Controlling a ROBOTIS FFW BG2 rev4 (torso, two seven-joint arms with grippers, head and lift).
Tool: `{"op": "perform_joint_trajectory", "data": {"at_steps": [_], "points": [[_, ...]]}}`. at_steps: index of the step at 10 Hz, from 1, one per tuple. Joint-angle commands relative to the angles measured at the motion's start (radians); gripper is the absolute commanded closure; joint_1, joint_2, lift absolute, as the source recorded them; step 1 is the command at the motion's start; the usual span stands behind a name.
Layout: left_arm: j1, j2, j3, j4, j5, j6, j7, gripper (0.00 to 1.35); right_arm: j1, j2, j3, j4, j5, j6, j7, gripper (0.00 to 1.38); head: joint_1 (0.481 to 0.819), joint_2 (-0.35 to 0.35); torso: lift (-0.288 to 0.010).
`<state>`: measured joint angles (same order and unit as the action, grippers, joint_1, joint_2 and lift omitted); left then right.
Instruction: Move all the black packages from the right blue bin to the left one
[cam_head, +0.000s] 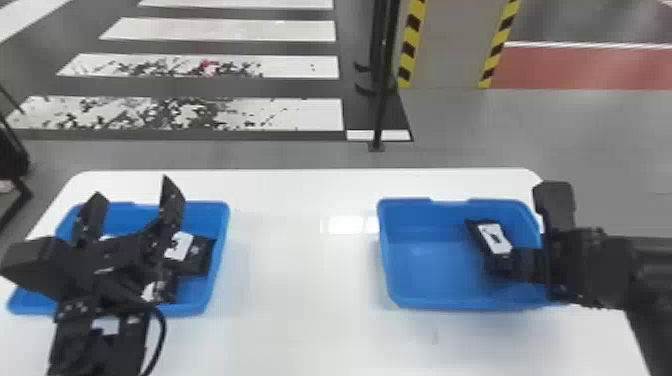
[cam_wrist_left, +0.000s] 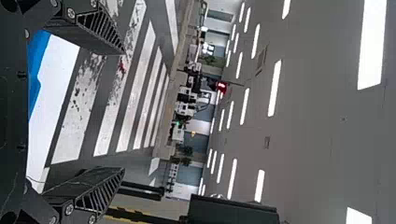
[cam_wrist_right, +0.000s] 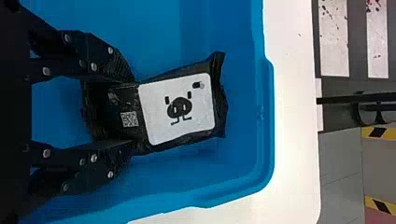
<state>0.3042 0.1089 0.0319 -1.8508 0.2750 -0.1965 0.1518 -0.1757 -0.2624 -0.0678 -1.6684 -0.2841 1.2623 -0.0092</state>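
"Pinching a black package (cam_wrist_right: 220, 100) in the right bin (cam_head: 425, 280), the right gripper (cam_head: 507, 262) leaves which label (cam_wrist_right: 201, 116) visible?"

"White, pig-faced; the left gripper (cam_head: 134, 192), fingers spread, is over the left bin (cam_head: 220, 245)."

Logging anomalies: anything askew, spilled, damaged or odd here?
Two white floor stripes beyond the table are blotched black, one with a red spot; those farther off look plain. Wear or decoration, can't tell. No spill or tear visible at the blue bins.
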Motion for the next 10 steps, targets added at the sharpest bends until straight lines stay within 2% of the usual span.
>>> {"op": "perform_joint_trajectory", "data": {"at_steps": [1, 3, 7, 10], "points": [[0.003, 0.0, 0.0, -0.001, 0.002, 0.0, 0.0, 0.16, 0.009, 0.0, 0.0, -0.007, -0.003, -0.03, 0.002, 1.19, 0.695, -0.024, -0.132], [0.0, 0.0, 0.002, 0.001, 0.002, 0.0, 0.0, 0.16, 0.053, 0.005, 0.002, -0.036, -0.003, -0.131, 0.018, 1.21, 0.695, -0.021, -0.132], [0.003, 0.0, -0.004, -0.001, 0.012, -0.027, 0.0, 0.16, 0.107, 0.009, 0.018, -0.107, -0.037, -0.281, 0.103, 1.21, 0.695, 0.008, -0.132], [-0.007, 0.006, -0.066, -0.021, 0.054, -0.054, 0.0, 0.16, 0.09, 0.0, 0.15, -0.186, -0.159, -0.403, 0.158, 1.21, 0.695, 0.062, -0.132]]}}
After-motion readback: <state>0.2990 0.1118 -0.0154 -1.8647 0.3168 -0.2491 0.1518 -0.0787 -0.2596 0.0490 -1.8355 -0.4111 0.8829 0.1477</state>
